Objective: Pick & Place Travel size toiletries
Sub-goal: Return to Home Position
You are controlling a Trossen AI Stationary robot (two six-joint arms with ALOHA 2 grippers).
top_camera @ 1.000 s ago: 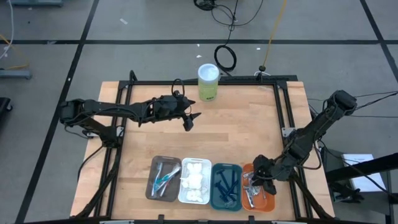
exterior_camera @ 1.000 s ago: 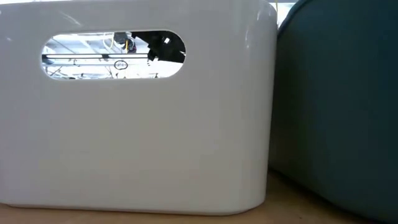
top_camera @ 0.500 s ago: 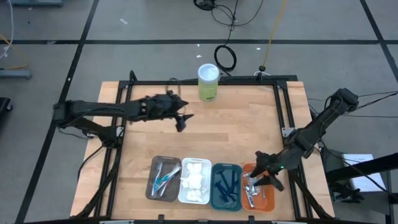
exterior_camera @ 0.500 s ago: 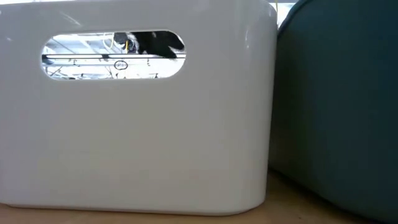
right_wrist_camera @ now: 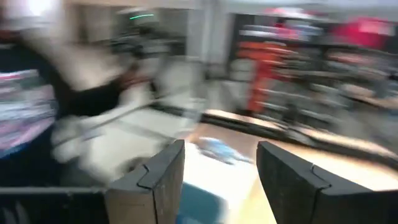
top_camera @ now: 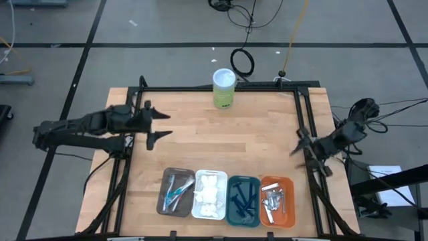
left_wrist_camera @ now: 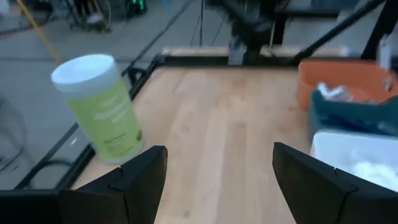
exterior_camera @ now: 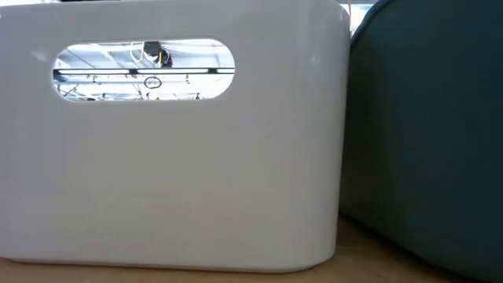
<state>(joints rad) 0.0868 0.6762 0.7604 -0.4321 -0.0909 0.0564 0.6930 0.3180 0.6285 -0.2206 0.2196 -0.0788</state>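
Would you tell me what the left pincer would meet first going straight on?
Likely nothing nearby: the left pincer faces bare table, clear of the canister; farther off, perhaps the right pincer.

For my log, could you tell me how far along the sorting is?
Done: toothbrushes in the brown tray, white wads in the white tray, razors in the teal tray, silver tools in the orange tray. In hand: nothing; left gripper and right gripper hang open at the table's sides. Left: no loose items visible.

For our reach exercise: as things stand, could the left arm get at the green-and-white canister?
Probably yes: the left gripper, open, hangs over the table's left side, with only bare wood between it and the canister.
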